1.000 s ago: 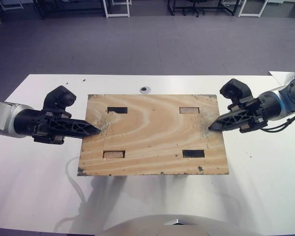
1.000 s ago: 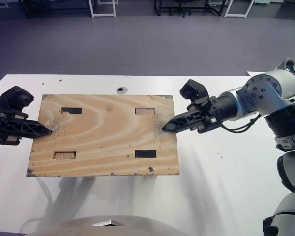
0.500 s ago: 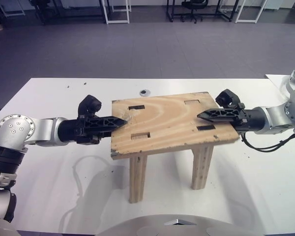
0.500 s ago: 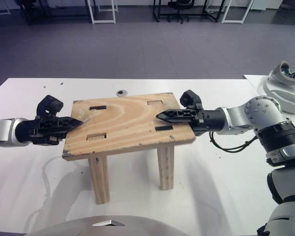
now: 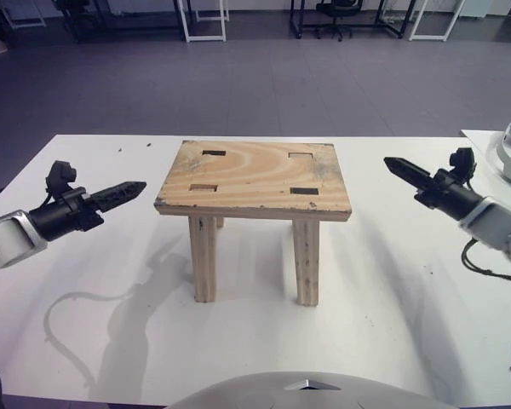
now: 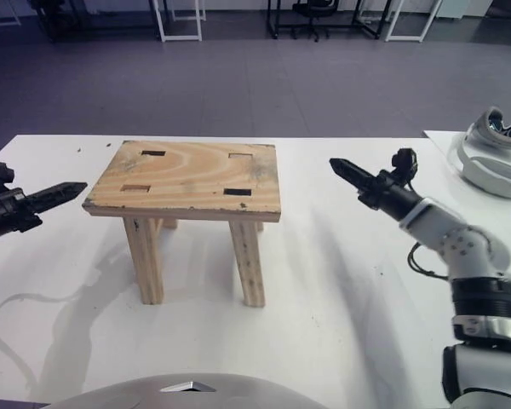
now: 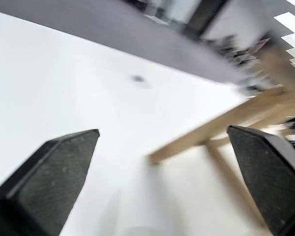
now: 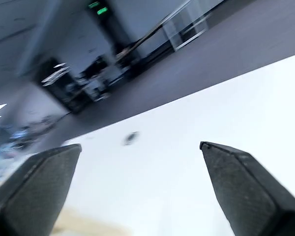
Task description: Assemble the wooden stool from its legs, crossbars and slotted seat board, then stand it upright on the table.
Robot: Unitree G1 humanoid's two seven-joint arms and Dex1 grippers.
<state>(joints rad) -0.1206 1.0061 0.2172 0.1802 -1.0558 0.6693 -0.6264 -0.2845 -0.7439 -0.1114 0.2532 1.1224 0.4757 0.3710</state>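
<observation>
Since the pale wooden stool (image 5: pixel 254 175) with slotted seat board stands upright in the middle of the white table (image 5: pixel 392 341), the task seems complete. The left pincer (image 5: pixel 134 187) and the right pincer (image 5: pixel 393 164) hover well apart from it, both wide and empty; next, probably only the arms need parking.

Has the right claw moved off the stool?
Yes. The right gripper drew back rightward off the seat board and now hangs clear of it.

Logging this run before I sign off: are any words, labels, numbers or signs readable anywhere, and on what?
None can be read.
Stool: bare wood, no print.
Table: no label.
Green lit sign in the room behind: too blurred to read.
</observation>
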